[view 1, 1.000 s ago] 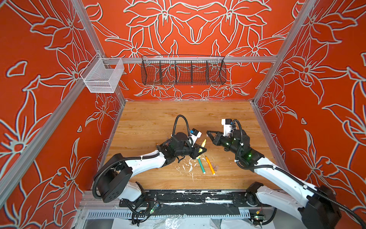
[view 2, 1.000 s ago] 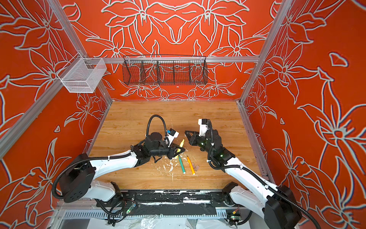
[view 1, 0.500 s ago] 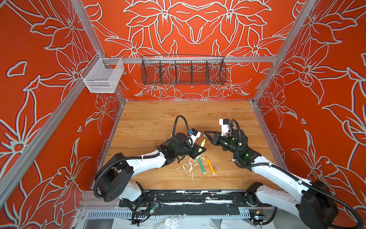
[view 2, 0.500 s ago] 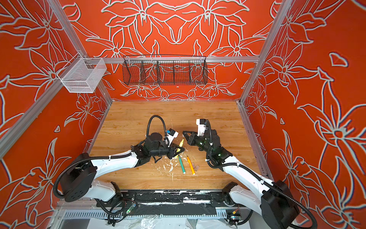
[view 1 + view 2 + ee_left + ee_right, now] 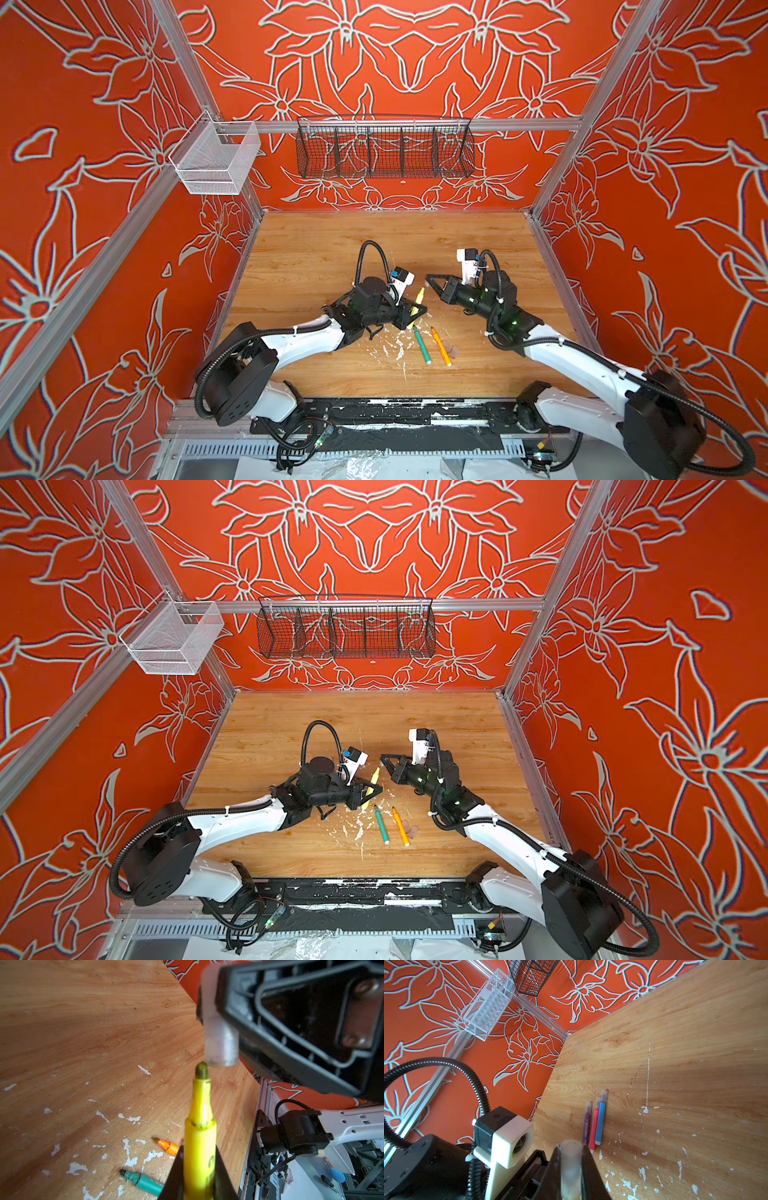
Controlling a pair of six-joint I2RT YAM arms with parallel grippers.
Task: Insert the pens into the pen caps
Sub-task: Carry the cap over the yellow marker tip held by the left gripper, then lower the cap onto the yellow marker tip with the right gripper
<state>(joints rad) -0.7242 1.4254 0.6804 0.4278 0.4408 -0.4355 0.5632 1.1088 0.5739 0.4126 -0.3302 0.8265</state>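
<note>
Grips the yellow pen [image 5: 419, 297] in the left gripper [image 5: 415, 312], near the middle of both top views; pinches a clear cap [image 5: 221, 1043] in the right gripper [image 5: 430, 277] right by the tip. Lines up a bit off, so might bump the rim and knock the cap loose.

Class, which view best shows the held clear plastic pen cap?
Left wrist view: the clear plastic cap is large, mouth near tip of the yellow marker. Right wrist blurs it between fingers; both top views: too small.
</note>
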